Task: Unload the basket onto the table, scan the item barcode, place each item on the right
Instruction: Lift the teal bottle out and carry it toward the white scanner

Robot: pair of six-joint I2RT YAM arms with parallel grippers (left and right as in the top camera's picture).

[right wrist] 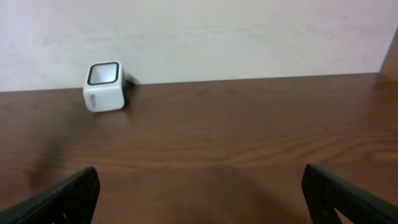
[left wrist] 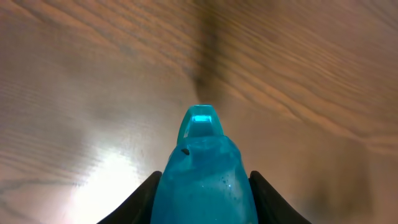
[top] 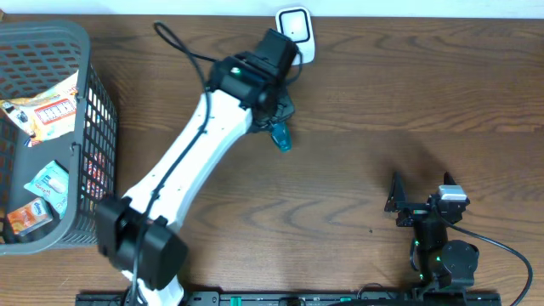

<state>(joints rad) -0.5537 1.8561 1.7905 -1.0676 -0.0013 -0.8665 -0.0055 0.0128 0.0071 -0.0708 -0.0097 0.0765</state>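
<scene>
Fingers (left wrist: 140, 200) on my left gripper (top: 273, 117) are clamped on both sides of the teal item (left wrist: 205, 177). It is a translucent blue-green piece with a small loop at its front end, and it sticks out past the fingertips. From the left wrist view I see only wood grain and the item's dark shadow beyond it, and it is held well clear of the table (top: 382, 102). From overhead the item points toward the near side of the table. The white scanner (top: 296, 30) with its dark-framed window sits near the left wrist at the far edge, apart from the item.

My right gripper (right wrist: 202, 208) has its fingers wide apart with nothing between them. It is raised at the near right of the table, facing the scanner across bare wood.

A grey mesh basket (top: 85, 51) stands at the far left with several packets (top: 47, 183) inside.
</scene>
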